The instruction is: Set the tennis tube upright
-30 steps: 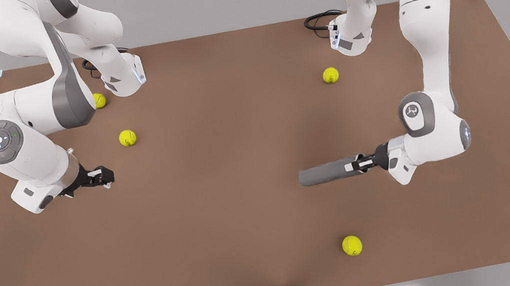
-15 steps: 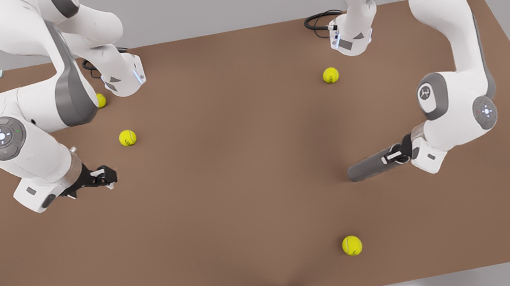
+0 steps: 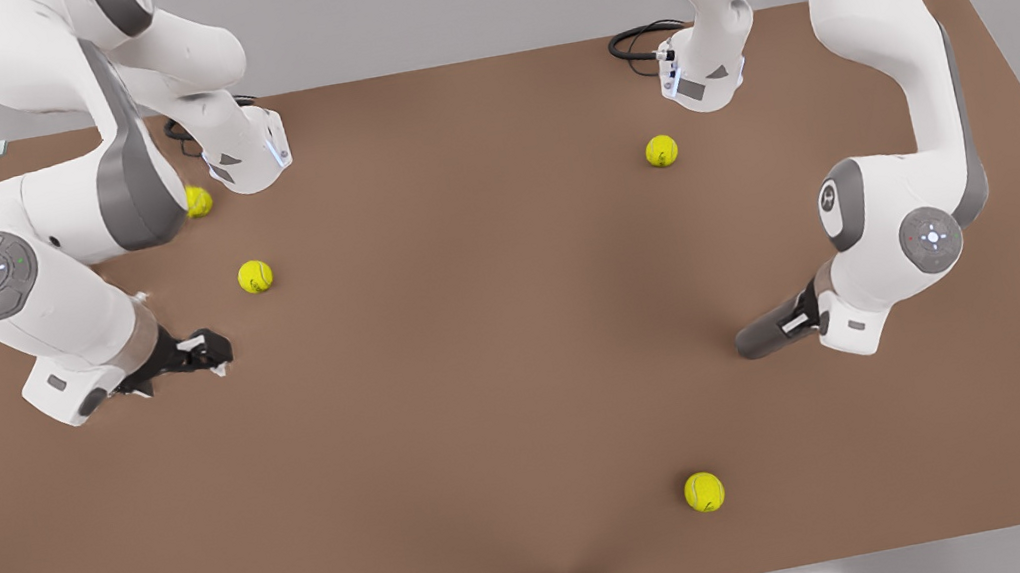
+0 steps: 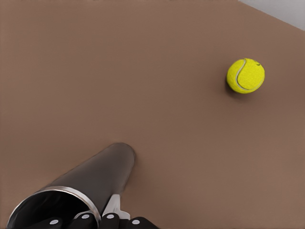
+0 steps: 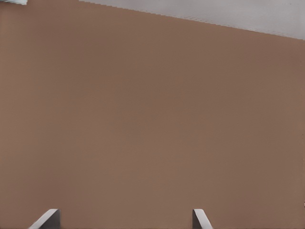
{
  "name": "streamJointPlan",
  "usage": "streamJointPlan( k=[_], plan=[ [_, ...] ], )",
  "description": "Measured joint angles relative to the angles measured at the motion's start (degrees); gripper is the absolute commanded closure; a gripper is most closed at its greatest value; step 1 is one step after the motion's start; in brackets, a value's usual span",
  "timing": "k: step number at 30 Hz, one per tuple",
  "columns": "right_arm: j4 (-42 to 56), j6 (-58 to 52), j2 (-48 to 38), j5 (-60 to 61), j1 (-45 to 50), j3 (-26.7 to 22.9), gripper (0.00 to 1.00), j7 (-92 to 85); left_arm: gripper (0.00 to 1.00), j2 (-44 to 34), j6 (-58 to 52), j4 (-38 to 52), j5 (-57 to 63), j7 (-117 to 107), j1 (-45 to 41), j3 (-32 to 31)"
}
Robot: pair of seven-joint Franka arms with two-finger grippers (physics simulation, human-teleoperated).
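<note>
Left gripper [image 3: 803, 317] clamped on tilted tennis tube [image 3: 768, 336], rim cut off at wrist; right gripper [image 3: 212, 352] waiting, fingers spread.

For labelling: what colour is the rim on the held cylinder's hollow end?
Light silvery rim on the dark grey tennis tube; left wrist view.

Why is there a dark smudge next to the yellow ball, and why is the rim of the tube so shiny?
Left wrist view: the smudge is the tennis ball's own soft shadow on the table; the tennis tube's pale rim catches light beside the left claw. Front view: the shadows under the balls look faint.
</note>
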Motion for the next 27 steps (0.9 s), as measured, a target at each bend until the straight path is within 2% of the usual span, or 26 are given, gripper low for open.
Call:
streamJointPlan(
  k=[2,5,6,7,8,10,12,15,16,19,22,27],
  plan=[
    [-0.5,7.03,1.47,-0.06,-1.72,-0.01,0.0,0.0,0.79,0.03,0.13,0.0,0.18,0.0,-0.09,0.0],
    [-0.38,7.15,1.37,0.26,-1.61,0.0,0.0,0.14,0.79,0.04,0.13,0.0,0.33,0.08,-0.1,0.0],
    [-0.33,6.48,1.16,0.5,-1.41,0.33,0.0,0.16,0.7,0.03,0.13,0.0,0.4,0.09,-0.1,0.0],
    [-0.11,1.05,0.74,0.51,-0.37,1.32,0.0,0.18,0.22,0.04,0.13,0.0,0.74,0.1,-0.11,-0.08],
    [-0.04,-2.75,0.68,0.66,0.01,3.78,0.0,0.18,0.0,0.03,0.14,0.0,1.04,0.11,-0.08,-0.13],
    [0.25,-6.99,0.62,0.85,-0.06,6.12,0.0,0.18,0.0,0.03,0.16,0.0,1.12,0.15,-0.1,-0.17],
    [0.51,-6.55,0.7,0.57,-0.69,5.8,0.0,0.33,0.0,-0.05,0.02,0.0,0.95,0.05,-0.19,-0.17],
    [0.35,7.48,1.94,0.08,-7.38,5.14,0.0,0.62,0.0,-0.06,-0.05,0.08,1.77,-1.57,-0.55,-0.35],
    [0.09,8.63,2.45,-0.74,-9.13,5.09,0.0,0.57,0.0,-0.14,-0.05,0.02,1.92,-1.57,-0.53,-0.35],
    [0.02,8.37,2.86,-2.83,-8.01,5.49,0.0,0.57,0.0,-0.23,-0.22,0.09,2.22,-2.1,-0.64,-0.44],
    [0.44,0.96,1.95,-2.48,-7.83,6.15,0.0,0.44,0.0,-0.32,-0.31,0.09,2.36,-2.43,-0.62,-0.53],
    [0.55,0.25,1.94,-2.74,-6.16,5.98,0.0,0.54,0.0,-0.5,-0.57,0.09,2.44,-3.59,-0.62,-1.23]
  ],
)
